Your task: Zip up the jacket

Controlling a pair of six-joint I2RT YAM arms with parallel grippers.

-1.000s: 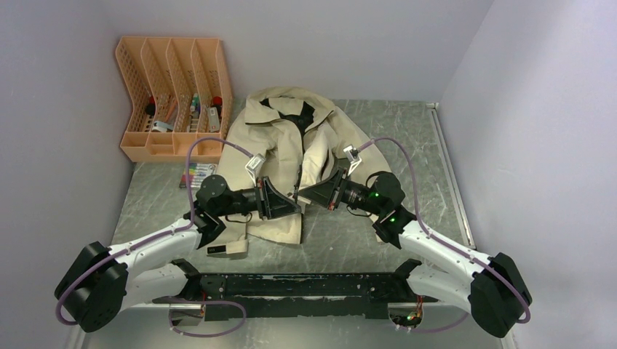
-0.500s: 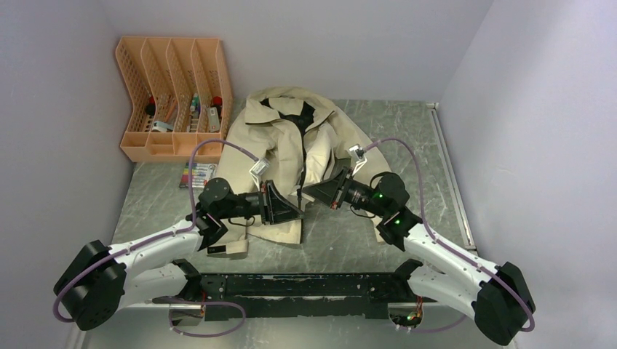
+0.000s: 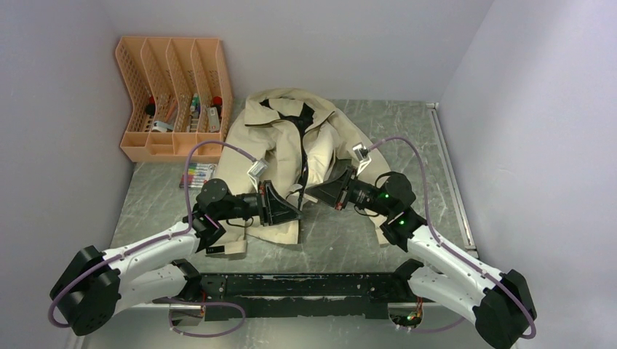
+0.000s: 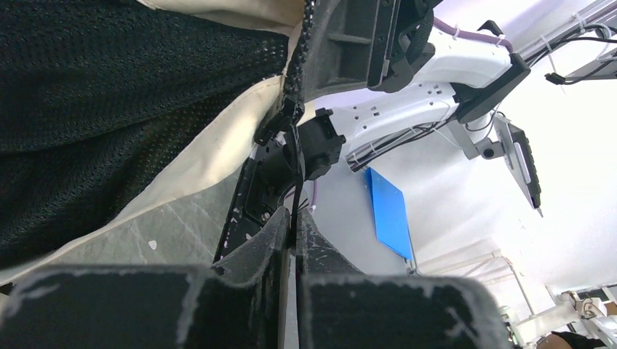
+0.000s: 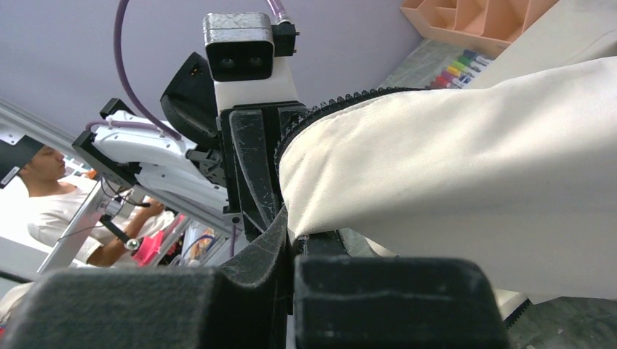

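Two tools are working the jacket [image 3: 280, 138], lying open on the desk [image 3: 378, 240] centre. Left tool [image 4: 292, 231] is pinching shut on the zipper pull [image 4: 294, 174]; right tool [image 5: 289, 225] is clamping shut on the toothed front edge [image 5: 327, 104]. Best: keeping that edge taut, drawing straight.

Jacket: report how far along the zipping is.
Done: the jacket lies front-up, its front gripped low down. In hand: the left gripper pinches a thin dark piece at the bottom of the zipper; the right gripper pinches the cream edge beside the teeth. Left: the pull upward; dark lining shows at the open collar.
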